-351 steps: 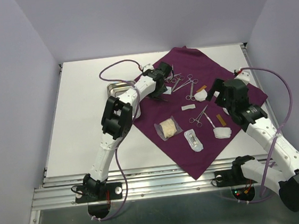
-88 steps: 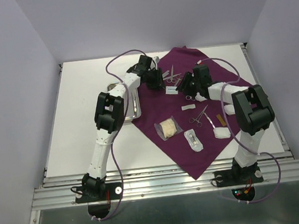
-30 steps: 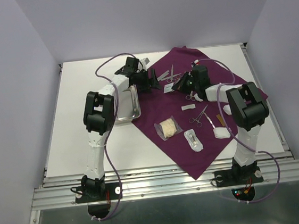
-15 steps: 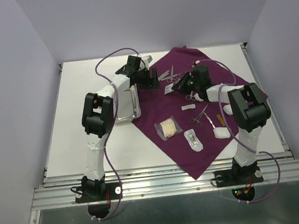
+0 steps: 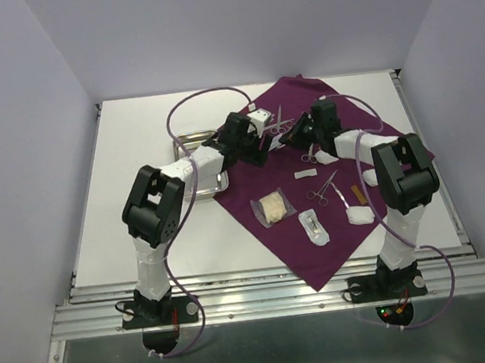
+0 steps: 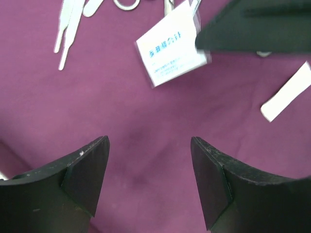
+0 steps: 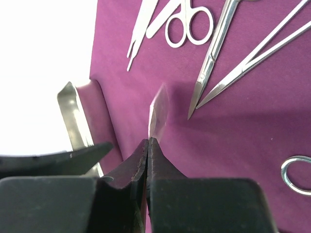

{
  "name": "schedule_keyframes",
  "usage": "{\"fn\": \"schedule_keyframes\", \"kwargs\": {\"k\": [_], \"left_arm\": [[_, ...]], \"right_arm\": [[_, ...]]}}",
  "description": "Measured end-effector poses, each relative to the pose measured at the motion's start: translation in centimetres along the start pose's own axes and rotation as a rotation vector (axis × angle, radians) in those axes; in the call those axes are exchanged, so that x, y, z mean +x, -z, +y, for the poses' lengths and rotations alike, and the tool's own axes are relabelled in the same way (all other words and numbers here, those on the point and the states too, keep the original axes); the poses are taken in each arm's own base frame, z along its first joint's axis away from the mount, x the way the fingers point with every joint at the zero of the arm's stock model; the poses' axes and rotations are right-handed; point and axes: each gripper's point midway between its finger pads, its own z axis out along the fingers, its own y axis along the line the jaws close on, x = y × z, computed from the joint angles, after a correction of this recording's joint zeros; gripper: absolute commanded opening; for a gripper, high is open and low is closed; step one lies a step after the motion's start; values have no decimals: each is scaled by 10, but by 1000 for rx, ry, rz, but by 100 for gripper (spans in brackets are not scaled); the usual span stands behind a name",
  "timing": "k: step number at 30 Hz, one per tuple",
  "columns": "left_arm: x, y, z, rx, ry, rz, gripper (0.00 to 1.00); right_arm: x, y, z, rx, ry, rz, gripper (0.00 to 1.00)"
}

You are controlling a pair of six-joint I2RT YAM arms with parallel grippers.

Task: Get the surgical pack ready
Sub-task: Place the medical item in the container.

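left tool (image 6: pixel 148 148): jaws wide apart, empty, angled down over cloth (image 6: pixel 146 102) | right tool (image 7: pixel 147 143): clamped on packet (image 7: pixel 157 110) edge, arm stretched over cloth

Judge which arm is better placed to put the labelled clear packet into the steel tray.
Right, probably. The right end effector is shut on the packet, with the tray close by. The left end effector hangs open and empty over the purple cloth, so it would need a handover first.
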Motion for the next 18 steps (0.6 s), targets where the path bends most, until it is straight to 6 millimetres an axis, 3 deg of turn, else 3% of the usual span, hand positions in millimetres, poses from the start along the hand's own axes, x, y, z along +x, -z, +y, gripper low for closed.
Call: {"fn": "schedule_keyframes", "kwargs": {"k": [5,9,18], "left_arm": [[0,17,4,-30,-80,-82,81],[-20,24,6,-56,-131,-157,81],[-30,23,-32,-65,-297,-198,83]], "right_arm": [[-3,2,5,27,-39,15,1],[-6,5,13,37,-62,27,1],[1,9,12,77,-112,74,1]]}}
